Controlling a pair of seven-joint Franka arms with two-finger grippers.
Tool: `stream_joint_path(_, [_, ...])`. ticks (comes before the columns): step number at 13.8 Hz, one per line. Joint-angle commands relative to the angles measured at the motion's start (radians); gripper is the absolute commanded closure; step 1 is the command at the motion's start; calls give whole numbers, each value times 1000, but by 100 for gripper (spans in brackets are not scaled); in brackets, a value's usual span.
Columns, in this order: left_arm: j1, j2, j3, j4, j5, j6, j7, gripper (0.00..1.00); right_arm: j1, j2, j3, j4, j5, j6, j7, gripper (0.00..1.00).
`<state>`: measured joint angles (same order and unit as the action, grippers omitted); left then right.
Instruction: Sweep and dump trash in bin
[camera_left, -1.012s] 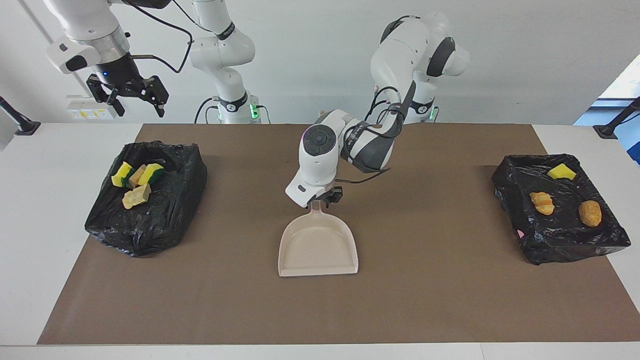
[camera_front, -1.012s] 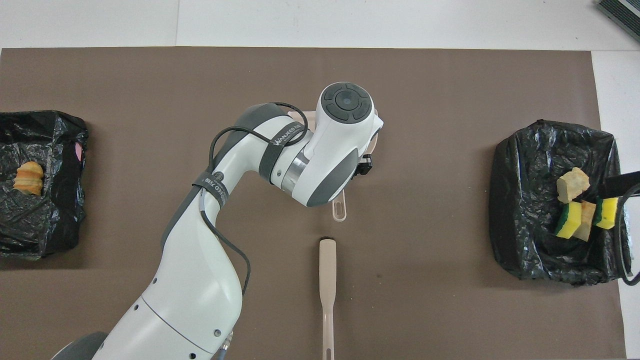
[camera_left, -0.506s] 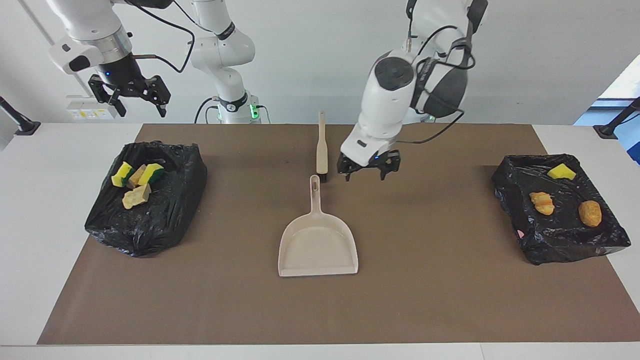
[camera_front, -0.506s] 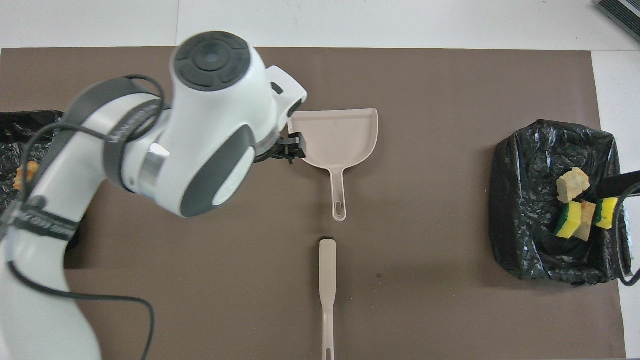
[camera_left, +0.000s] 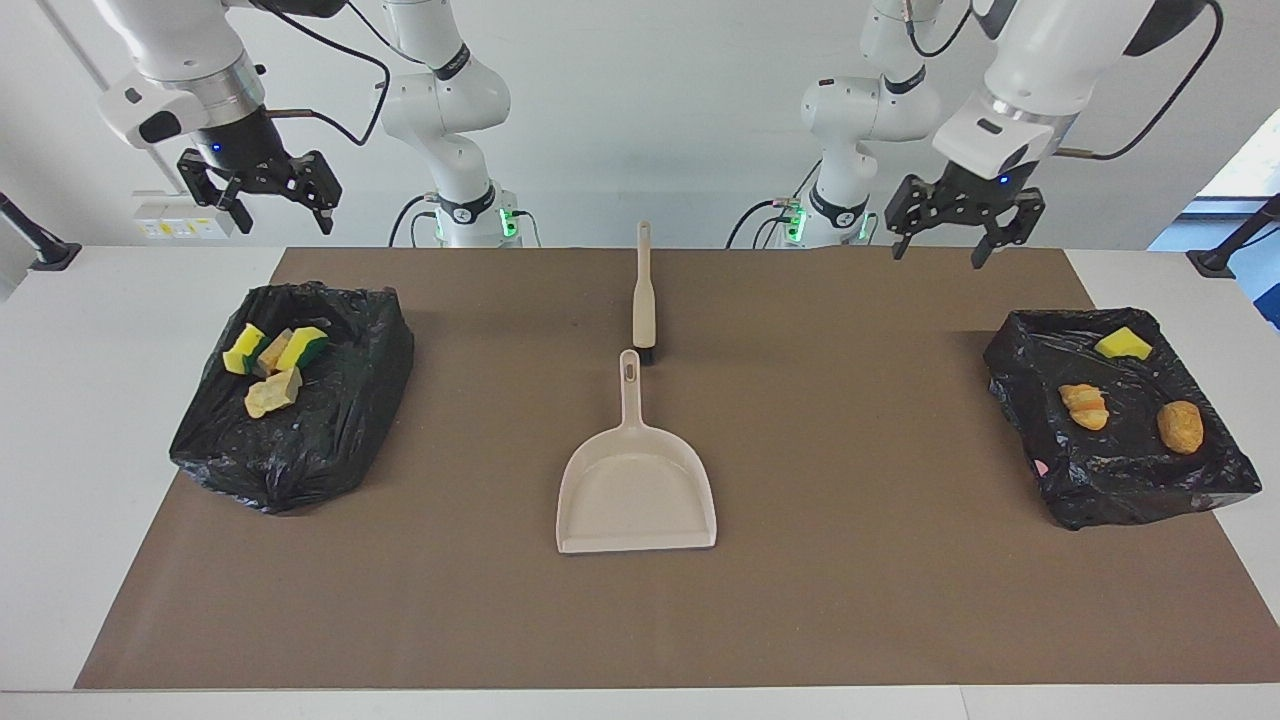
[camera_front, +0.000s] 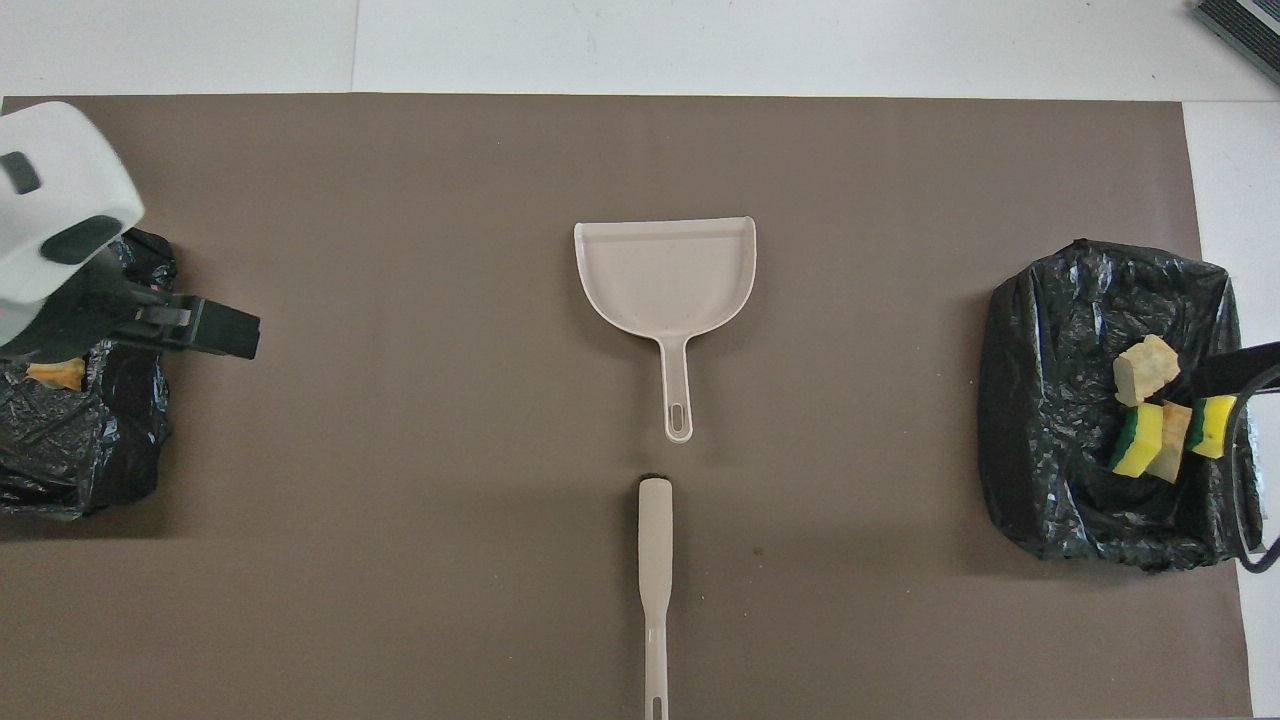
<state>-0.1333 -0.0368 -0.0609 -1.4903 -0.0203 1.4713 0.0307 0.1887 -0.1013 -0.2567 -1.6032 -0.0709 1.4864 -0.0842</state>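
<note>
left gripper (camera_left: 953, 225): fingers spread, nothing between them, up in the air over the middle of the mat's depth at its own end of the table
right gripper (camera_left: 262, 190): fingers spread and empty too, raised over its own end; this arm waits
trash (camera_left: 272, 368): four bits sit in the black bin (camera_left: 300, 455) below the right fingers, two yellow-green sponge pieces, a tan piece between them and a pale yellow lump
more trash: a yellow sponge (camera_left: 1122, 343), a striped toy bread (camera_left: 1085, 406) and a brown nugget (camera_left: 1180, 426) lie in the second bin (camera_left: 1130, 490) under the left fingers
dustpan (camera_left: 637, 495): empty, flat on the mat (camera_left: 860, 600), well apart from both sets of fingers
brush (camera_left: 643, 295): lying just beside the dustpan handle tip
stage: looks finished, nothing loose on the mat
handling: trash reads light and soft; sponges will squash, the nugget may roll; better scooped than pinched
grab point: dustpan by its stiff slim handle, brush by its narrow stem
</note>
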Motion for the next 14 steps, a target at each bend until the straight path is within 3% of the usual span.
stream_joint_path(1, [44, -51, -10, -32, 6, -20, 51, 0, -2, -11, 4, -3, -23, -6, -25, 0])
stream_joint_path(7, [52, 60, 18, 191, 19, -158, 49, 0, -2, -11, 4, -3, -23, -6, -25, 0])
stream_joint_path(14, [52, 25, 35, 150, 13, -157, 52, 0, -2, -11, 4, -3, -23, -6, -25, 0])
